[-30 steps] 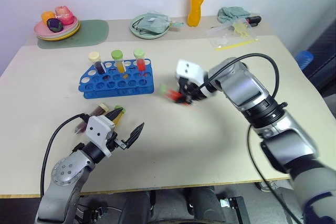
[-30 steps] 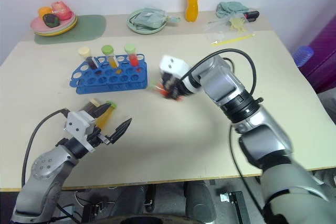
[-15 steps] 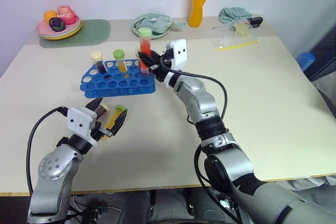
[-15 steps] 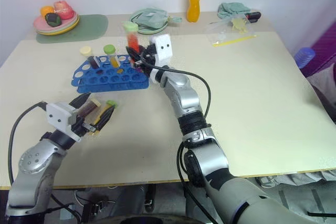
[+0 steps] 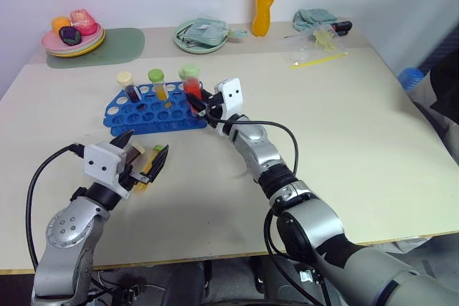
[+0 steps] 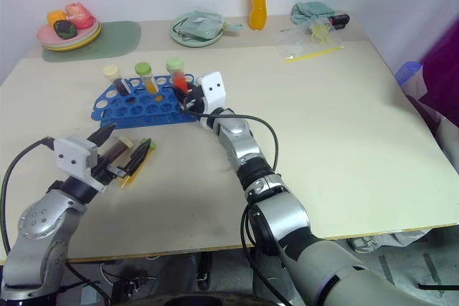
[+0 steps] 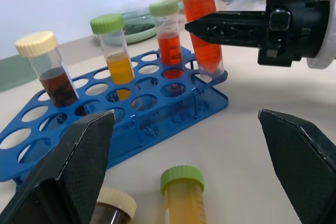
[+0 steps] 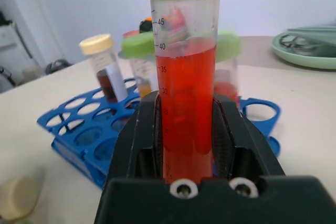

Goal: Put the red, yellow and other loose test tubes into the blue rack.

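Left tool (image 5: 144, 160) gapes wide, empty, over two loose tubes (image 7: 181, 195) lying on the table (image 5: 344, 127); beyond, right tool (image 7: 210, 26) clamps the red tube (image 8: 186, 87) upright at the blue rack's (image 5: 154, 116) right end.

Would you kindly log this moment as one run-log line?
right gripper: shut on red tube, at blue rack end hole | left gripper: open over two loose tubes

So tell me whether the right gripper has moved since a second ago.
Yes. The right gripper, shut on the red tube, has gone from open table to the right-hand end of the blue rack.
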You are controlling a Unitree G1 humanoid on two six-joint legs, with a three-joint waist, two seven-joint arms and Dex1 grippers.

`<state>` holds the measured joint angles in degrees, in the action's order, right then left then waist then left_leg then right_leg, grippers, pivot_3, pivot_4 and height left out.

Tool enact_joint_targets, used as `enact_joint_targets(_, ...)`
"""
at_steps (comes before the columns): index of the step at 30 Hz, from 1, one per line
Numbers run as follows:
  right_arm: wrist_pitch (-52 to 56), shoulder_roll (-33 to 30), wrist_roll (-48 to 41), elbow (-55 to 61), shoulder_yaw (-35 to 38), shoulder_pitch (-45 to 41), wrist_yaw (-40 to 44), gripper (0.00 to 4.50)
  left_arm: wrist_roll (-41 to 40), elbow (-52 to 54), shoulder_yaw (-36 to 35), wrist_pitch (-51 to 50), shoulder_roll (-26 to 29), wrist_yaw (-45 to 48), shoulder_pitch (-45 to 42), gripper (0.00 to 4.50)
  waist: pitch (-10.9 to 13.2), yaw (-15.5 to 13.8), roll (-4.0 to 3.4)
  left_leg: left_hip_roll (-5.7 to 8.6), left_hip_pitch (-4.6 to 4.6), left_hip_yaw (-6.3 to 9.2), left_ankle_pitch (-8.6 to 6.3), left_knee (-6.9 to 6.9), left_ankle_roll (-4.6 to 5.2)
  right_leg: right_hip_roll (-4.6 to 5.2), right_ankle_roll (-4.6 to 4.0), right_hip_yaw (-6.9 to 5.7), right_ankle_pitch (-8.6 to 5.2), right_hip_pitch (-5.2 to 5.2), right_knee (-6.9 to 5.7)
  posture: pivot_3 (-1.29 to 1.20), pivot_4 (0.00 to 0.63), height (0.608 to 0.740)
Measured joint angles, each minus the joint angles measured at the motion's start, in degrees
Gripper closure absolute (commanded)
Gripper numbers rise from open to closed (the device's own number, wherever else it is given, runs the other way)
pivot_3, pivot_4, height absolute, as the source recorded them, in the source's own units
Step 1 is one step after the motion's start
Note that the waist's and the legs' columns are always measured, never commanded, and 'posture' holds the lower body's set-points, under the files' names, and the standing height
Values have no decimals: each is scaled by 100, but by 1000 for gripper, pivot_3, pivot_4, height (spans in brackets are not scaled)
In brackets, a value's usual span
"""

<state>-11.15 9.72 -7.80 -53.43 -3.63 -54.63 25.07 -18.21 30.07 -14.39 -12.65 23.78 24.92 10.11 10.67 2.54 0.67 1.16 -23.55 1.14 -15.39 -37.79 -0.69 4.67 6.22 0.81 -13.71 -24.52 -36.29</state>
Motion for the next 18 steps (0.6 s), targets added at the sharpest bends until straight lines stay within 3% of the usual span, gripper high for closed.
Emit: enact_joint_targets(18, -603, 83, 260, -1006, -106, -510, -375, 3721, -14, -78, -47, 129, -1, 177, 154, 0, -1, -10, 0, 1, 3, 3, 1, 0, -2, 3, -1, 0, -1, 4, 0, 0, 150, 729)
